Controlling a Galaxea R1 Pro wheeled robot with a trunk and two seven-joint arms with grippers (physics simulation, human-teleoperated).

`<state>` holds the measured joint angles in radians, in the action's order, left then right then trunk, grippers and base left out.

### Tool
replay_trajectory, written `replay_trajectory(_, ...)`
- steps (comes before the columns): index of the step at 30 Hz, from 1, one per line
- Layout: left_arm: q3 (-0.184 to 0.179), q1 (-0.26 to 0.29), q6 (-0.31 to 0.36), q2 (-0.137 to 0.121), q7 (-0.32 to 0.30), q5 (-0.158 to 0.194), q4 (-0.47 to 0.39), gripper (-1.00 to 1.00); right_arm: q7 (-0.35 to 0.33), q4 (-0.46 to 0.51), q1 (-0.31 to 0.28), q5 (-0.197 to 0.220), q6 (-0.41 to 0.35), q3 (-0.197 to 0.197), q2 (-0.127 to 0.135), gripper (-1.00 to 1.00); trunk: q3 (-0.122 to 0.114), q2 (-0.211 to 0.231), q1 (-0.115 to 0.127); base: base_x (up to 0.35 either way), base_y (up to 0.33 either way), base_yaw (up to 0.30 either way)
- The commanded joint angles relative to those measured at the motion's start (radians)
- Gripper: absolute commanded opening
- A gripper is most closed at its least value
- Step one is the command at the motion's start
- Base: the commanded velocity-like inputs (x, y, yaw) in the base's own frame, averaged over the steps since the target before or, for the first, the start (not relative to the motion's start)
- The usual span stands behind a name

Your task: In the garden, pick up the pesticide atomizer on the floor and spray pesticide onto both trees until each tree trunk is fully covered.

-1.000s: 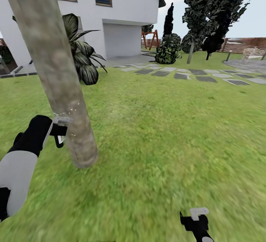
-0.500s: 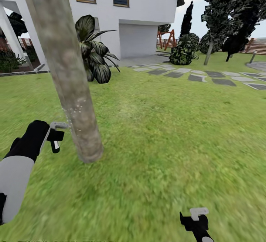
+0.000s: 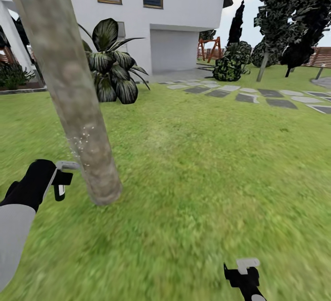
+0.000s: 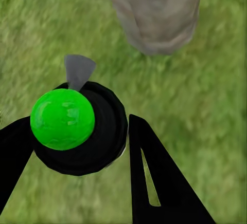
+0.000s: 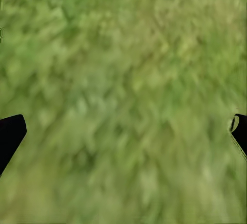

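Left gripper [image 3: 62,179] closed on pesticide atomizer [image 4: 77,129], held just beside tree trunk [image 3: 69,84].
Atomizer seen in left wrist view as black round body with green ball, pinched between dark fingers [image 4: 154,183]; pale specks on trunk. Right gripper [image 3: 243,269] low over lawn [image 3: 207,163], spread wide, empty.

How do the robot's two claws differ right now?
The left gripper is clamped on a sprayer with a green top, beside the tree trunk; the right gripper holds nothing, its fingers wide apart. The left is raised near the trunk's base; the right hangs low over bare grass. Both have dark fingers.
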<state>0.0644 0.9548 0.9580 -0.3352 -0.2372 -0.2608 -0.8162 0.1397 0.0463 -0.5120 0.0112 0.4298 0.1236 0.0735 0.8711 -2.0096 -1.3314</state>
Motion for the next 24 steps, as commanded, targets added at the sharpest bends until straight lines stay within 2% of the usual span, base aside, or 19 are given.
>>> replay_trajectory(1, 0.001, 0.001, 0.003, 0.001, -0.009, -0.011, -0.001, -1.0, 0.006, 0.0, 0.0, 0.001, 0.001, 0.008, 0.0, 1.0, 0.001, 0.0, 0.0, 0.238, -0.188, 0.25)
replay_trajectory(7, -0.001, -0.009, 0.001, -0.001, -0.009, -0.01, 0.013, -1.0, 0.006, 0.001, 0.0, 0.001, 0.001, 0.008, 0.0, 1.0, 0.001, 0.0, 0.0, 0.07, -0.252, 0.215)
replay_trajectory(12, 0.003, -0.031, -0.001, -0.001, -0.006, -0.009, 0.004, -1.0, 0.007, 0.0, 0.0, 0.001, 0.001, 0.008, 0.002, 1.0, 0.001, 0.0, 0.0, 0.002, -0.275, 0.015)
replay_trajectory(24, 0.005, -0.031, 0.001, 0.001, -0.005, -0.008, -0.001, -1.0, 0.007, 0.0, 0.0, 0.001, 0.001, 0.008, 0.002, 1.0, 0.001, 0.0, 0.0, 0.072, -0.275, 0.0)
